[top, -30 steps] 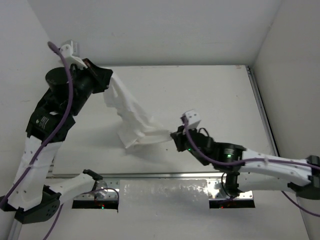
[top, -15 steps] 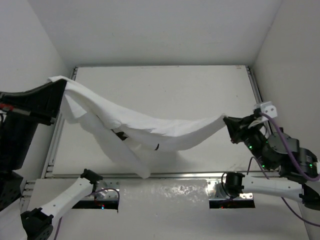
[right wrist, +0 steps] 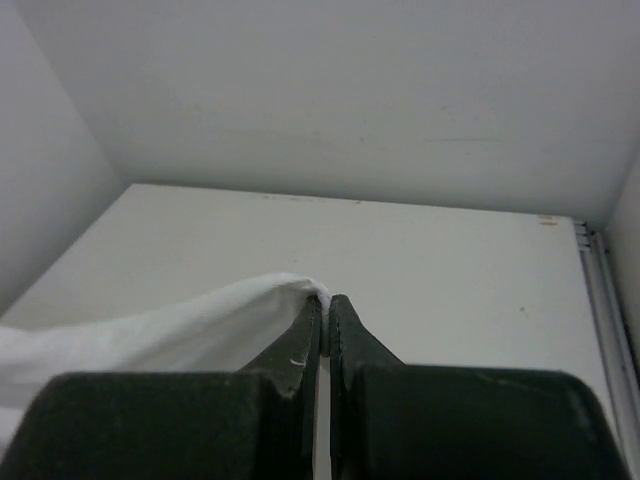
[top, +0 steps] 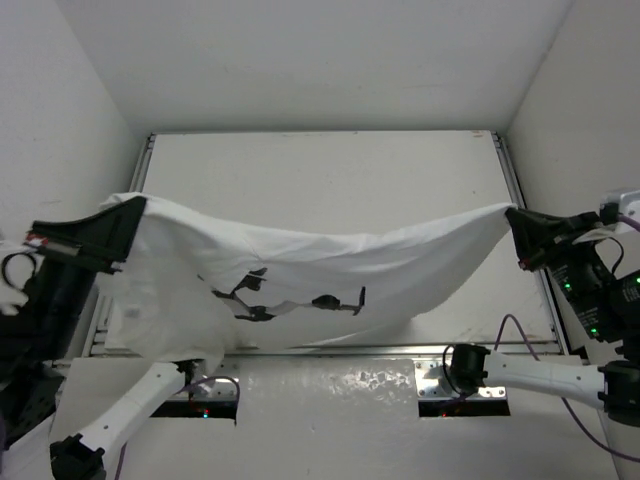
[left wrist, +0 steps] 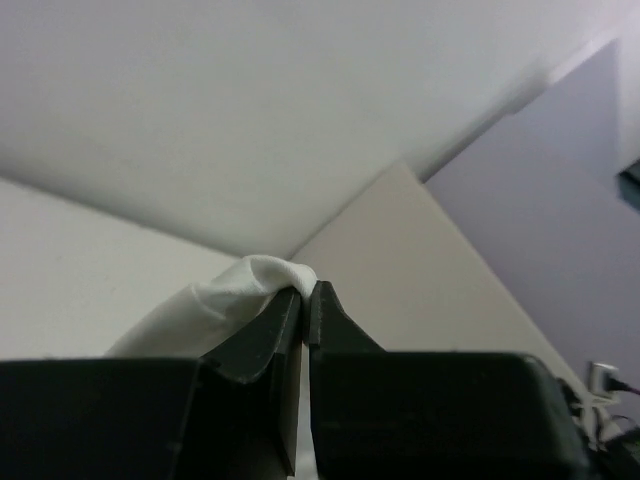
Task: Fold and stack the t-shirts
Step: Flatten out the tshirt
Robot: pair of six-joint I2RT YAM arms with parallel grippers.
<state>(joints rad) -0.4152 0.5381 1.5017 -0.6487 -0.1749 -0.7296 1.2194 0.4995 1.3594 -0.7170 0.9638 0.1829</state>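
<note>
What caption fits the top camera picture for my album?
The left tool and right tool hold the white t-shirt stretched above the table.

The right end effector [right wrist: 326, 300] pinches the white t-shirt [right wrist: 170, 335] above the table [right wrist: 450, 260].

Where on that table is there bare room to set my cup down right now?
The far half of the table, between the back wall and the upper edge of the t-shirt, is bare. The near half is crowded: it hangs stretched between the left gripper and right gripper.
</note>
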